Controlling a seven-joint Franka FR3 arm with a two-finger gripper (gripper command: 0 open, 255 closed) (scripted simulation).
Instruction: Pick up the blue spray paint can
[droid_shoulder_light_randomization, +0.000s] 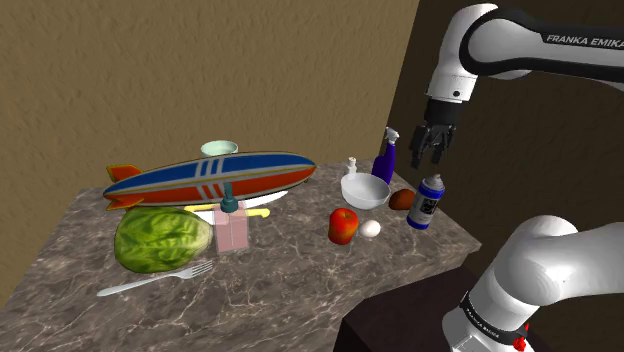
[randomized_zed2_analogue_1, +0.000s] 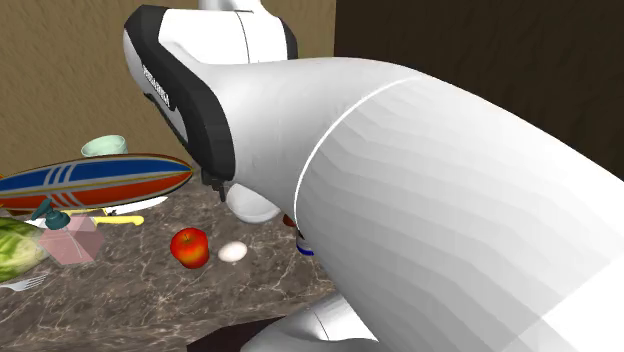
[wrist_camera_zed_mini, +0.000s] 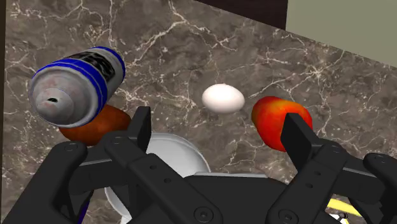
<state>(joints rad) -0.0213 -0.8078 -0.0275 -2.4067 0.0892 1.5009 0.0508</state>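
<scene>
One spray can (droid_shoulder_light_randomization: 429, 199) — one apple (droid_shoulder_light_randomization: 343, 225), one egg (droid_shoulder_light_randomization: 371, 229), one fork (droid_shoulder_light_randomization: 155, 277).

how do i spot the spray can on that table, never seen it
On the marble table, go to the end at the shoulder view's right, below the black claw. The spray can stands upright there near a white bowl: the only grey cylinder with blue bands.

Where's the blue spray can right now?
In the shoulder view the spray can stands upright near the right edge of the table, just right of a brown lump and the white bowl.
</scene>
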